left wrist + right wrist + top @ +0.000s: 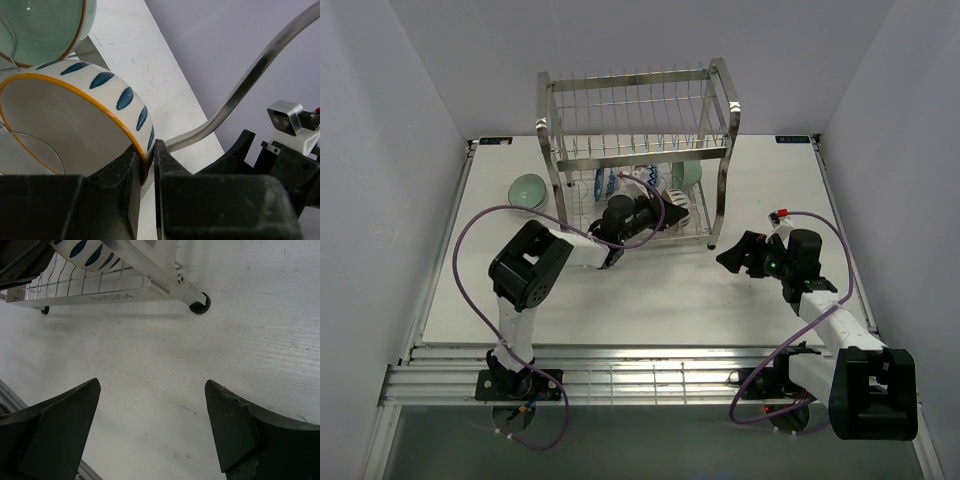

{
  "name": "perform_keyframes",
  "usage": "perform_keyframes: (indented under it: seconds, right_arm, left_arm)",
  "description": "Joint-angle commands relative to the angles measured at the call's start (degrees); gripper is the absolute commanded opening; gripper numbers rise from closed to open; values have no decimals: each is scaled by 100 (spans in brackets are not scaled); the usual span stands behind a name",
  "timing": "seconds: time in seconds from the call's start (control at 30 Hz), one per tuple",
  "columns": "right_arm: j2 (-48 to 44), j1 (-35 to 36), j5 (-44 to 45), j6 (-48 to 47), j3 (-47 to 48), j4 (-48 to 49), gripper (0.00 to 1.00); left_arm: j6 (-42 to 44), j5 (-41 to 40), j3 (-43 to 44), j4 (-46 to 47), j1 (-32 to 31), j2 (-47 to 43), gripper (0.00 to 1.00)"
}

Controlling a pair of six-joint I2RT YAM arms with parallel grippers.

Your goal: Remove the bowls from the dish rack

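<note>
One blue-petalled bowl rim-clamped in left gripper; right gripper wide apart near "SUS304"-stamped dish rack.

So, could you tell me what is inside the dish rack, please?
The blue-patterned bowl, pinched at its rim by the left gripper, and a mint green bowl next to it. More blue-and-white dishes sit behind the left gripper.

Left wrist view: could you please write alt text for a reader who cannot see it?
The left gripper is shut on the yellow-edged rim of a blue-and-white bowl with leaf-shaped marks. A pale green bowl sits just above it at upper left, and a shiny bar of the dish rack curves across the right.
</note>
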Motion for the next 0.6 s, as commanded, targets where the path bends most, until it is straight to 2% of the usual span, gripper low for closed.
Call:
perform_keyframes:
  seconds: [0.0, 0.23, 0.57]
  right_arm:
    - [61, 42, -32, -30, -35, 210, 91]
    - [114, 33, -32, -38, -18, 184, 91]
    - [114, 41, 3, -65, -9, 175, 91]
  left_arm:
    - [-186, 421, -77, 765, 27, -39, 0]
    - [-362, 1035, -104, 1564, 71, 180, 0]
    - [-221, 1897, -235, 1819, 264, 215, 0]
